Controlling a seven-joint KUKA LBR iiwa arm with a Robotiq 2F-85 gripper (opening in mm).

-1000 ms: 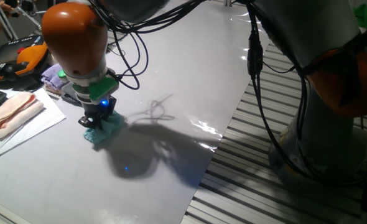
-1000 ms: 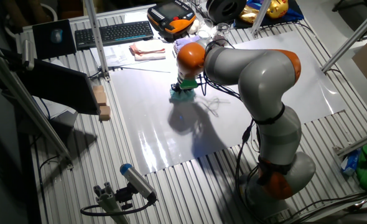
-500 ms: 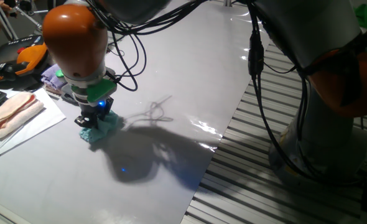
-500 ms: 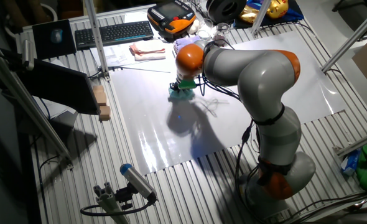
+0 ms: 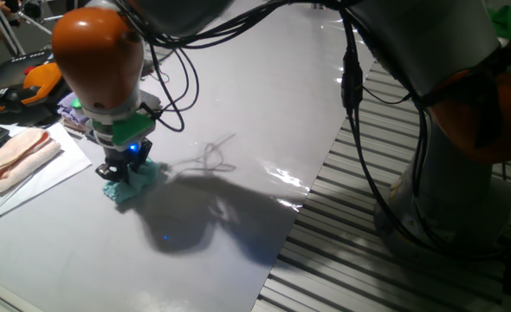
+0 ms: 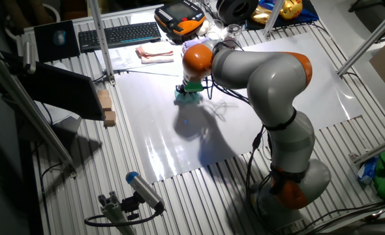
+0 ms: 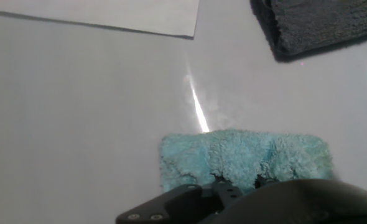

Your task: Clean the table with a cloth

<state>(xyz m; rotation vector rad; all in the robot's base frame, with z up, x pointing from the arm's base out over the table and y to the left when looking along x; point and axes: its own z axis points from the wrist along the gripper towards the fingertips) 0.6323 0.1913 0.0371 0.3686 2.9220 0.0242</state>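
Shifted left toward the paper since before, gripper fingers clamped on teal cloth, pressed flat on table

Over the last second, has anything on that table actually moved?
Yes. The end effector has slid the teal cloth across the table, left in this view, toward the sheet of paper, pressing on it throughout. The pink cloth and keyboard stayed put.

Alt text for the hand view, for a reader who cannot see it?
A teal cloth lies flat on the pale table, with the dark fingers pressing its near edge. A dark grey cloth sits at top right, a paper sheet along the top.
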